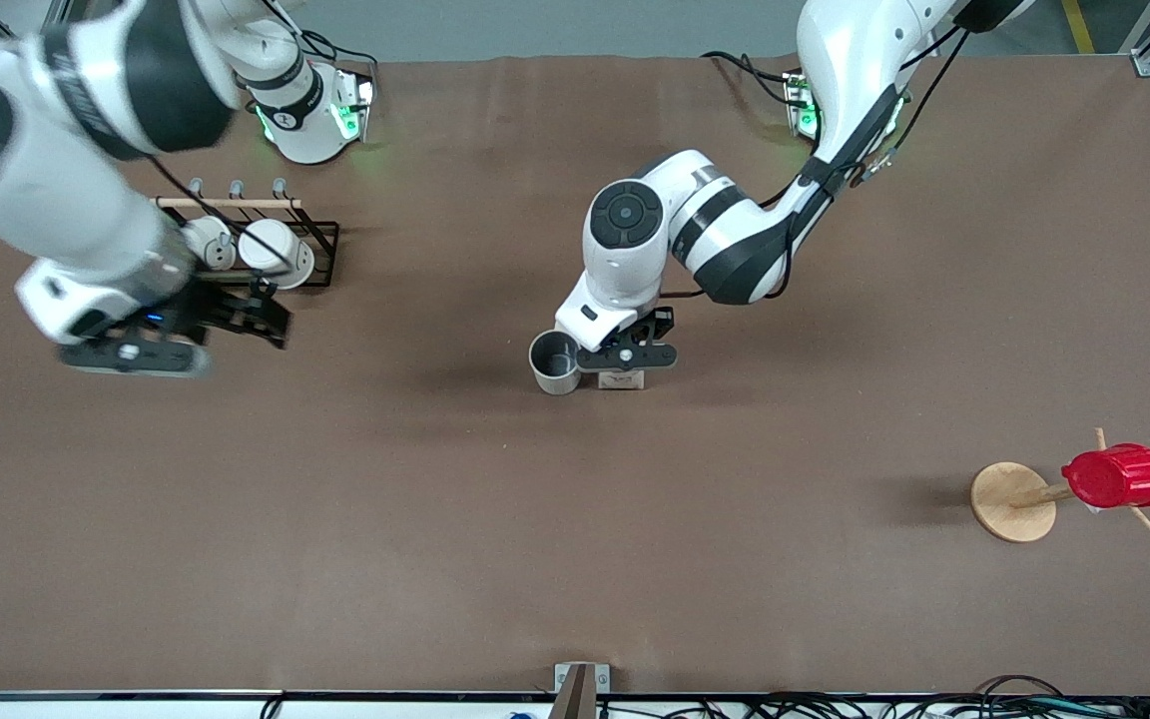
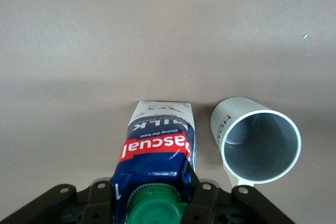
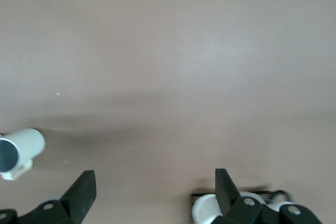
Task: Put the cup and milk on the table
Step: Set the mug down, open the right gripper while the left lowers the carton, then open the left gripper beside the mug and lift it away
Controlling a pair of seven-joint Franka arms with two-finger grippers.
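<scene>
While the left gripper (image 2: 155,203) has its jaws opening around the milk carton (image 2: 157,145) just beside the cup (image 2: 255,142) on the desk (image 1: 575,559), a sideways drift could topple either; the right gripper (image 3: 152,190) waits, jaws apart, by the mug rack (image 1: 266,250).

The light is soft and even, coming from above. The brown bench (image 1: 575,559) shows no glare. Soft dark shadows lie on it at 9 o'clock from the cup (image 1: 555,361) and wooden stand (image 1: 1012,501). The right arm (image 1: 56,180) looks blurry.
</scene>
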